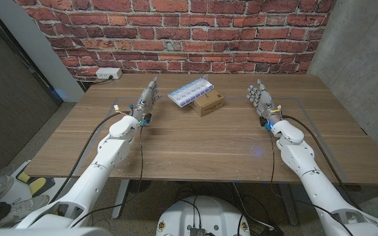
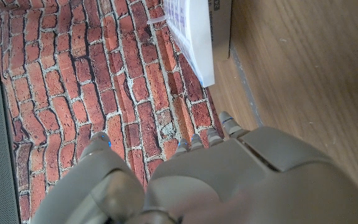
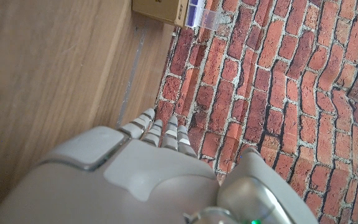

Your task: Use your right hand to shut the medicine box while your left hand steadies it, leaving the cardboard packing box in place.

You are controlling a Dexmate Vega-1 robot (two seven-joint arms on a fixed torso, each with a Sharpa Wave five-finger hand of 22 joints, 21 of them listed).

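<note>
The medicine box [image 1: 191,90] sits at the far middle of the table [image 1: 195,141], between your two hands and a little farther back than both. Its near-right edge touches, and seems to lean on, the cardboard packing box [image 1: 209,103], which stands just nearer and to the right. Its long axis runs from near-left to far-right, tilted against the table's far edge, with its pale compartmented face turned up. From this height you cannot be sure how far its lid stands open.

Your left hand [image 1: 147,101] stands on its edge left of the medicine box, fingers stretched toward the wall and slightly apart, holding nothing. Your right hand [image 1: 259,99] stands likewise on the right, fingers spread and empty.

The left hand looks somewhat nearer to the medicine box, whose near-left end points toward it. To reach the medicine box your right hand must travel left, and the cardboard packing box lies near that path, so come in from above rather than sweeping across.
</note>
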